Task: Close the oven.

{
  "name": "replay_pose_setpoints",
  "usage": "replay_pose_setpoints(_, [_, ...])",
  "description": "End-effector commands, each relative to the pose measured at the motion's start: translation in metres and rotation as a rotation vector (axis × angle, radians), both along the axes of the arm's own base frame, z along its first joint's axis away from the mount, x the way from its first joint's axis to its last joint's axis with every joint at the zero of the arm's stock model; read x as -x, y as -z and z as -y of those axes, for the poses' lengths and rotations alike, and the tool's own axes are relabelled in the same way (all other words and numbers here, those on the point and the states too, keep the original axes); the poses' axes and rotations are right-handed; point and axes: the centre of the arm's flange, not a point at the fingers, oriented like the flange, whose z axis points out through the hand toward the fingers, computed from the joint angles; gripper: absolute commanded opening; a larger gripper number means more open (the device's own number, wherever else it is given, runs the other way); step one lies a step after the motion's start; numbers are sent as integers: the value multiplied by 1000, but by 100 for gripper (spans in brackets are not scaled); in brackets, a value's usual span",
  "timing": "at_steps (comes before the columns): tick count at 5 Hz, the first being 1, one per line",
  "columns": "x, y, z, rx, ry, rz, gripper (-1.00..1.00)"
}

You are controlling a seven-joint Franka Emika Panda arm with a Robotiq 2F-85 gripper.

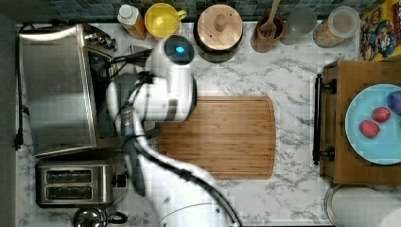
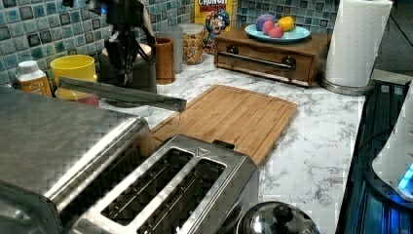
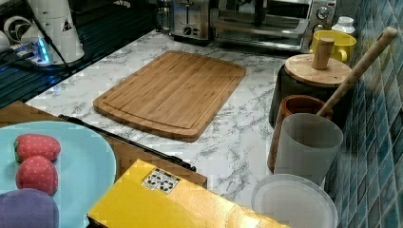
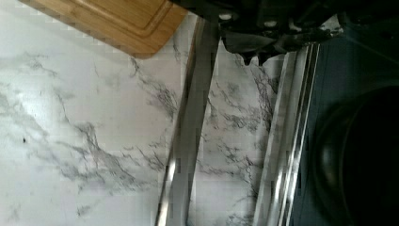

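The bar handle (image 4: 188, 132) of the oven door runs closest to the wrist camera, a long steel bar above the marble bench (image 4: 84, 117); the gripper (image 4: 254, 55) sits just beside it, between the handle and the door's metal edge, its two dark fingertips drawn close together with nothing seen pinched between them, though whether they are fully pressed together I cannot tell; a corner of the cutting board (image 4: 127, 23) lies near. The oven (image 1: 56, 90) stands at the top view's left end of the bench, its brushed top facing up, its door (image 2: 122, 92) part open, tilted up well above level in the left view, out over the bench toward the cutting board (image 1: 222, 135); the arm (image 1: 165, 94) reaches over the door. The two-slot toaster (image 1: 73, 182) sits just beside the oven, toward the top view's bottom left corner; a yellow mug (image 1: 163, 20) and a wood-lidded pot (image 1: 220, 28) stand along the tiled back edge.
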Motion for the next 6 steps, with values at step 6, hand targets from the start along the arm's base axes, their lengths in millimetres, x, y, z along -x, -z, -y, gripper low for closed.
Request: replay_pose_setpoints(6, [116, -236, -193, 243, -32, 516, -100])
